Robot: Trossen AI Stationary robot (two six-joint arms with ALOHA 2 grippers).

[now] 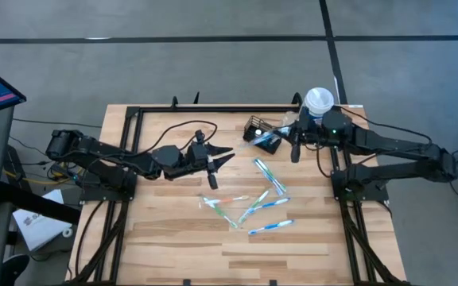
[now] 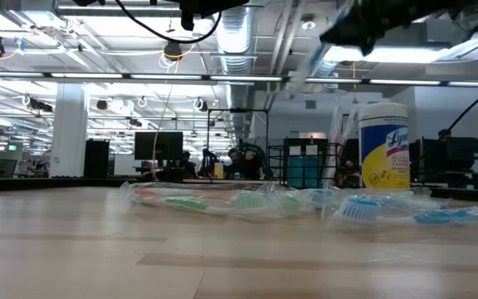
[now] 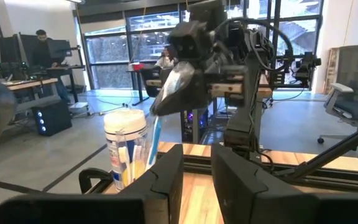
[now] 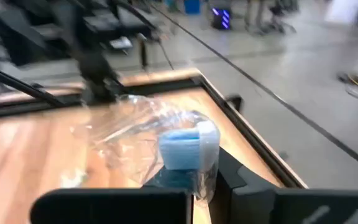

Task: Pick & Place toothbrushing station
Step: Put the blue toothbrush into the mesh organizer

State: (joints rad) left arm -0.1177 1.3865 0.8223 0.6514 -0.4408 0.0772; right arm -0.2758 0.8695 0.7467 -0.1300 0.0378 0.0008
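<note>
The black wire-mesh caddy (image 1: pixel 256 128) stands on the table near its far edge, left of the white-lidded canister (image 1: pixel 318 101). My right gripper (image 1: pixel 281 140) is just right of the caddy and above the table, shut on a blue toothbrush in a clear wrapper (image 4: pixel 185 148). My left gripper (image 1: pixel 219 157) is open and empty over the table's middle, left of the caddy. Several wrapped toothbrushes (image 1: pixel 254 202) lie flat on the wood nearer the front. The canister also shows in the low view (image 2: pixel 384 146) and in the left wrist view (image 3: pixel 125 146). My right gripper pinches the wrapped toothbrush between its two fingers, close behind the blue-and-white head (image 4: pixel 180 163), which sticks out past the fingertips. The clear wrapper (image 4: pixel 126 127) bunches loosely ahead of the fingers. The brush (image 3: pixel 155 134) hangs slanting down below the gripper, clear of the table.
A black frame (image 1: pixel 213 109) runs along the table's far and side edges. Bare wood lies left of the loose toothbrushes and along the near edge (image 1: pixel 173 246). People and desks show in the room behind.
</note>
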